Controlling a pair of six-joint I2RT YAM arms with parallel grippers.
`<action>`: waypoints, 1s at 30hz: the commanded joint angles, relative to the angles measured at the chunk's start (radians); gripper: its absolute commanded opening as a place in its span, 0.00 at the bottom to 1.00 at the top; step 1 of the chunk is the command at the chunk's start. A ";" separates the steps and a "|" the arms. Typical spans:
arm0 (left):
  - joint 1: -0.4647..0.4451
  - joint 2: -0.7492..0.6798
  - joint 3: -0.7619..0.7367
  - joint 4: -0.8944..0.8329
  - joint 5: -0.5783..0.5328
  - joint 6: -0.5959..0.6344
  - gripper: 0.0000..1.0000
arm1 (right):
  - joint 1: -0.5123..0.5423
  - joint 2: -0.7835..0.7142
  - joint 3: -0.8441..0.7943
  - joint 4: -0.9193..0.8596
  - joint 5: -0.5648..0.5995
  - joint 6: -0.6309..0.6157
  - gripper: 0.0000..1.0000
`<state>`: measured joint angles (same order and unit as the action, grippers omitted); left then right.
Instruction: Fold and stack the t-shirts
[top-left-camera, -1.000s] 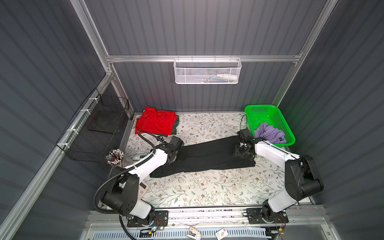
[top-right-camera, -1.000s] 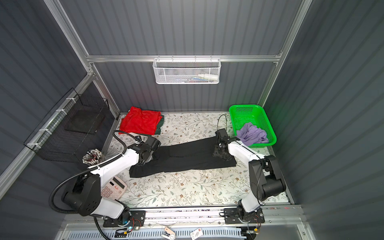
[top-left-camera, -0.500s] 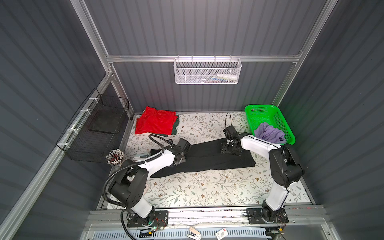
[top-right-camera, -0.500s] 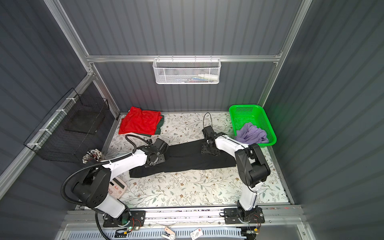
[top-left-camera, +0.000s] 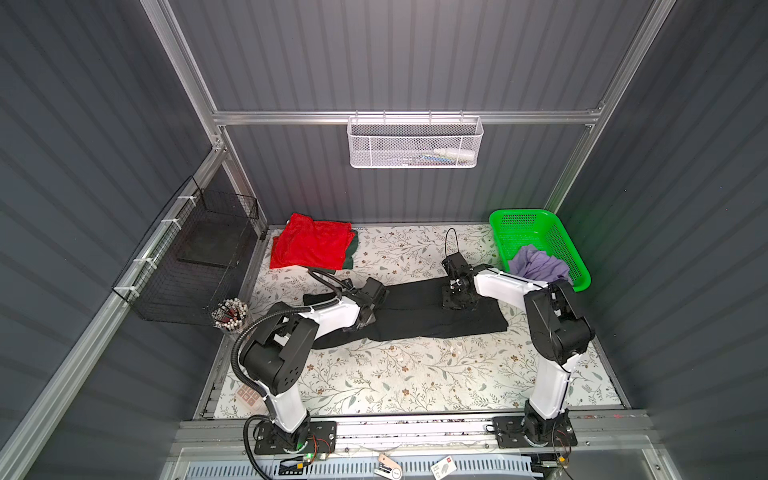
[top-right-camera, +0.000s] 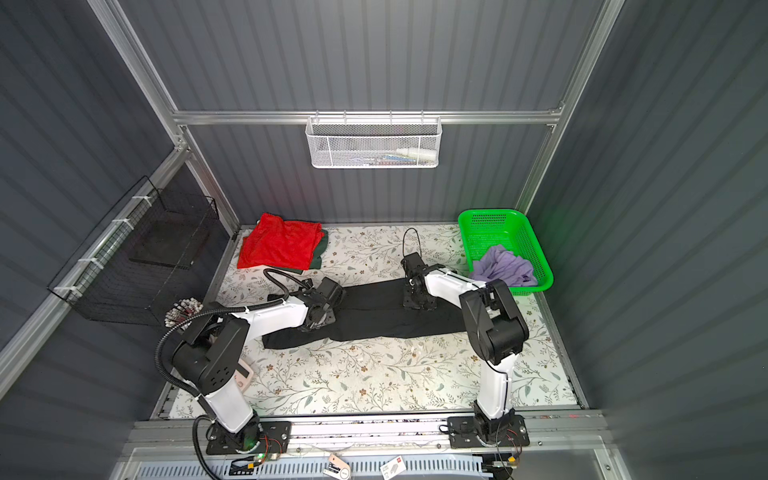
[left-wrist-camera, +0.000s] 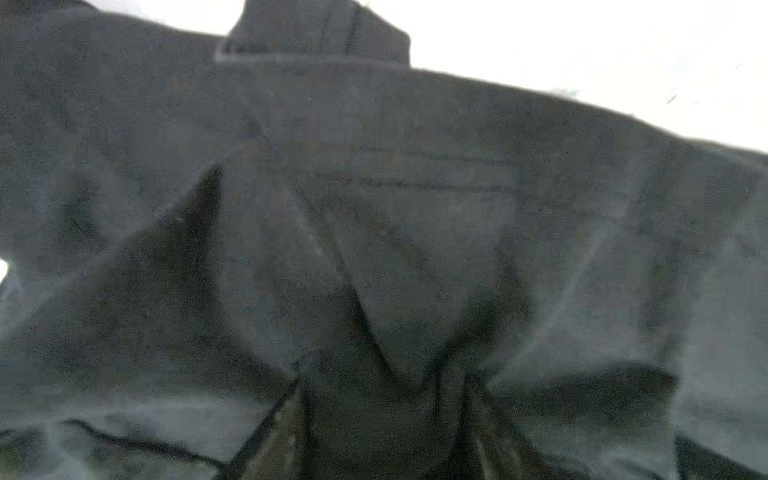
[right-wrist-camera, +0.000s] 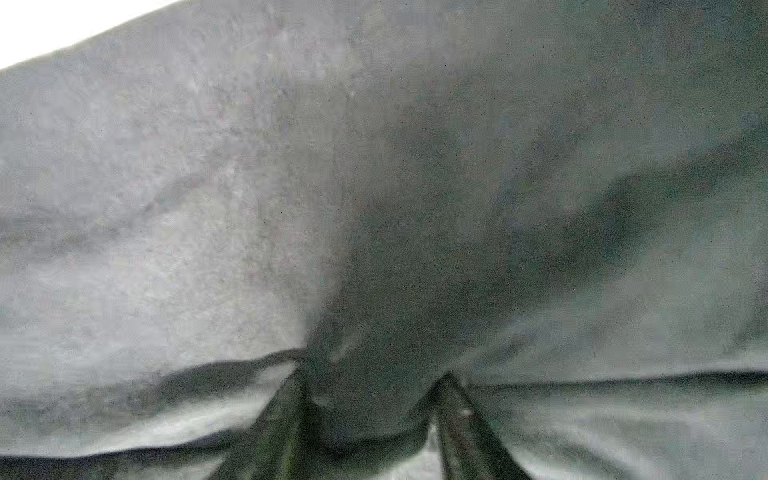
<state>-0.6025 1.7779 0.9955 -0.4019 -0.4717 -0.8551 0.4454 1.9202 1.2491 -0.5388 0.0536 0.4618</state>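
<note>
Black t-shirt (top-left-camera: 419, 316) pinched by left gripper (left-wrist-camera: 382, 395) and right gripper (right-wrist-camera: 374, 376), shown by wrist and top views; red t-shirt (top-left-camera: 309, 247), 10 o'clock, top views only.

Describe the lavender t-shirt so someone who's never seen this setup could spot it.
On the floral tabletop, look to the far right corner, where a bright green perforated basket sits. The lavender t-shirt lies crumpled in its near end. It is the only pale purple cloth, and the only shirt in a container.
</note>
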 joint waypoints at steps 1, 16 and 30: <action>0.004 0.108 -0.011 -0.005 0.068 0.032 0.56 | 0.007 0.014 -0.023 -0.008 -0.001 0.005 0.38; 0.001 0.482 0.502 0.018 0.217 0.273 0.54 | 0.017 -0.198 -0.321 0.085 -0.152 0.001 0.29; 0.072 0.793 1.046 -0.097 0.313 0.489 0.63 | 0.089 -0.222 -0.379 0.044 -0.219 0.014 0.29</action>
<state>-0.5594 2.4722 2.0220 -0.3660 -0.2577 -0.4225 0.5137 1.6737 0.9142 -0.4149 -0.1177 0.4675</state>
